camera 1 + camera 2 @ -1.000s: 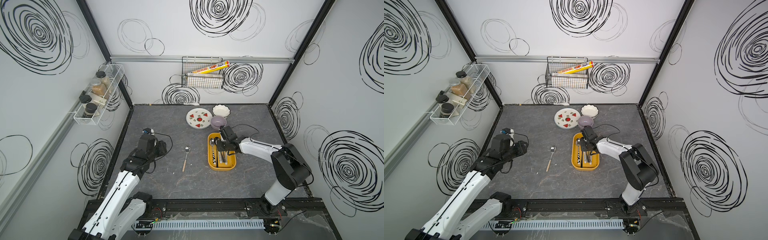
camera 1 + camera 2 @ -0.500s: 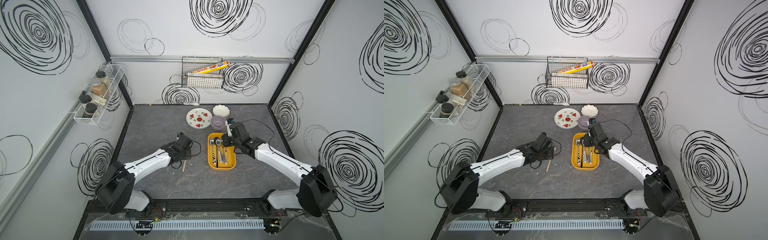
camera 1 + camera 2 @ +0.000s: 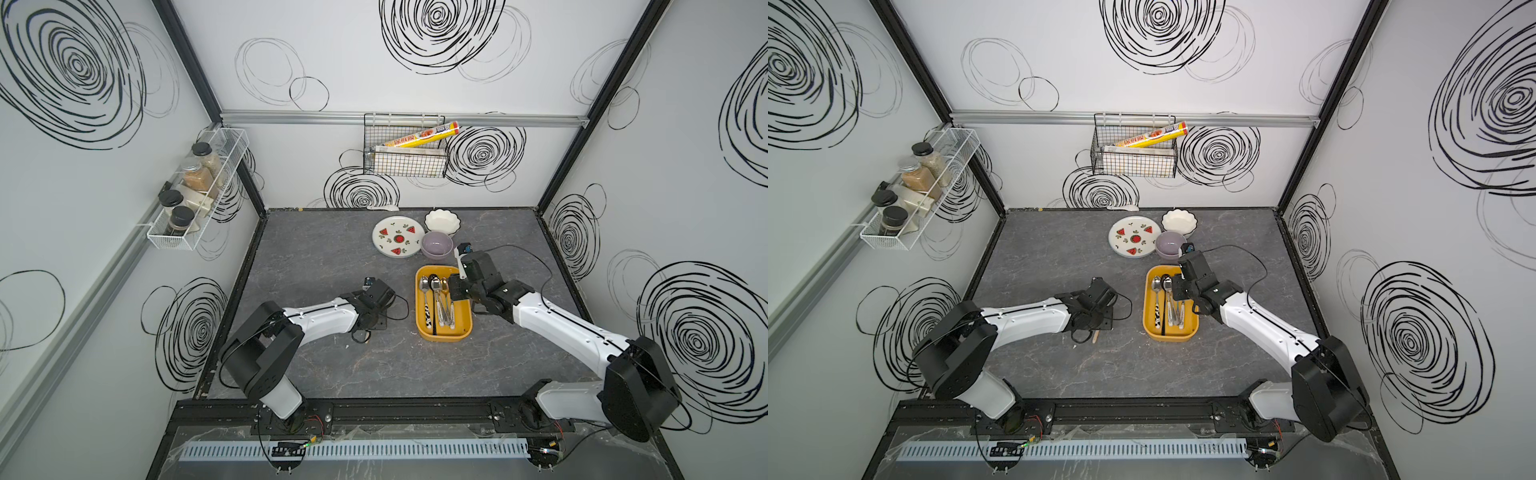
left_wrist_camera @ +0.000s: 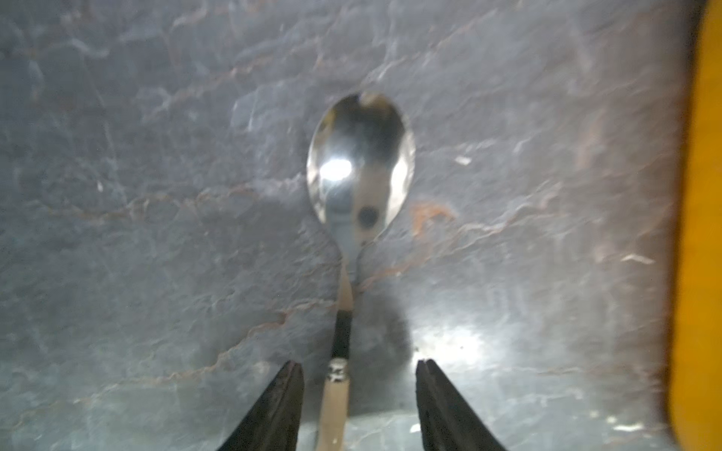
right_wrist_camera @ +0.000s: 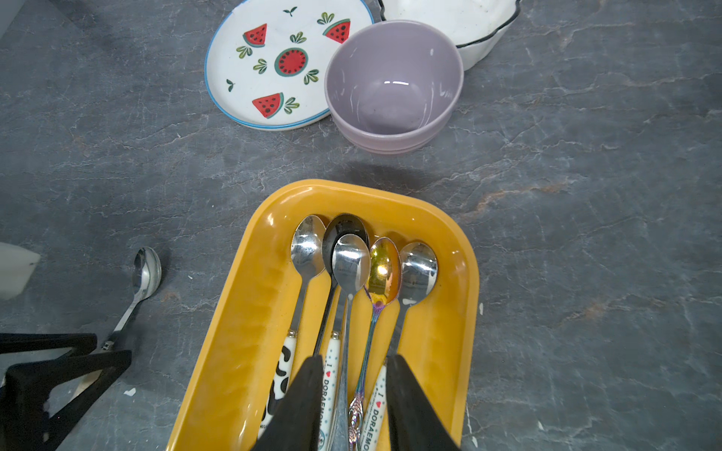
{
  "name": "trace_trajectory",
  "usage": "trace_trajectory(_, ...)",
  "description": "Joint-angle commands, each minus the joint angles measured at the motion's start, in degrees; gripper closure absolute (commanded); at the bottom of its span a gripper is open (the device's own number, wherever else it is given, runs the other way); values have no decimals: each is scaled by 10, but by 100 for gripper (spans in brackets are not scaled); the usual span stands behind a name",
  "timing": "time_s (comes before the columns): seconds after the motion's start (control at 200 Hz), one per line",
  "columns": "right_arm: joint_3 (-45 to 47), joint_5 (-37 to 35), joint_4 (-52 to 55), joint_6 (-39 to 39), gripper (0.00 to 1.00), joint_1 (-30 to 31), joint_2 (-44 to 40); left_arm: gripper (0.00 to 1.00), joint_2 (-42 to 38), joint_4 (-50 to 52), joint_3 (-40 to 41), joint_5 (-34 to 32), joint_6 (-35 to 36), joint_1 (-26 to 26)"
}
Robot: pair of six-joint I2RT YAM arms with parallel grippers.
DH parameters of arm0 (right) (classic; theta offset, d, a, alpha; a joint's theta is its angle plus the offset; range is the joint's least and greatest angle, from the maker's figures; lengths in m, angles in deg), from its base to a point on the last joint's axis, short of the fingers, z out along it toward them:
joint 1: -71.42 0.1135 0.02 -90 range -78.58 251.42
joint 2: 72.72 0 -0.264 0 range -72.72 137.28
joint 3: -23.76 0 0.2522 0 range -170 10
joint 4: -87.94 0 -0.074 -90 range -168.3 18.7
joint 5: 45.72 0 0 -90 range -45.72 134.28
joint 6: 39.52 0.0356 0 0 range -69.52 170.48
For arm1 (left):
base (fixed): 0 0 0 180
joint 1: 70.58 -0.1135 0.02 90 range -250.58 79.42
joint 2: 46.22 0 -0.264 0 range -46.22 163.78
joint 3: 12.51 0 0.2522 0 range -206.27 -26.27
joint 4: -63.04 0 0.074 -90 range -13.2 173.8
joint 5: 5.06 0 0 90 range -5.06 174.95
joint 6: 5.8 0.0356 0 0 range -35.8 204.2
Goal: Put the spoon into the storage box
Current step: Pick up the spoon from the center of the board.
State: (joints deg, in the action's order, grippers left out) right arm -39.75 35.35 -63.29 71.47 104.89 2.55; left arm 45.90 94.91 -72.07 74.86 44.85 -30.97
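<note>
The spoon (image 4: 359, 156) lies flat on the table (image 4: 156, 195), near the yellow storage box (image 5: 250, 273) but outside it. The left gripper (image 4: 358, 363) hangs low, jaws spread either side of the handle, seemingly lined up to pinch it. The right gripper (image 5: 353, 359) hovers over the box's other spoons (image 5: 351, 265), jaws parted, holding nothing.

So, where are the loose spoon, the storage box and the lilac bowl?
loose spoon (image 4: 360, 156), left wrist view, its bowl
storage box (image 5: 256, 281), right wrist view, bare inner wall
lilac bowl (image 5: 390, 88), right wrist view, its inside
</note>
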Motion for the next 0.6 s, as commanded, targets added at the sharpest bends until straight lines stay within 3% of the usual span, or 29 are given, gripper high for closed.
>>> trace_trajectory(0.0,0,-4,7,-2,68,-3,-4,47,-3,10,28,-16,-22,7)
trace_trajectory(0.355,2,-2,7,-3,68,-3,-6,54,-41,30,81,-26,-59,53)
trace_trajectory(0.596,1,1,11,-3,68,-3,-10,71,-14,35,74,-36,-61,62)
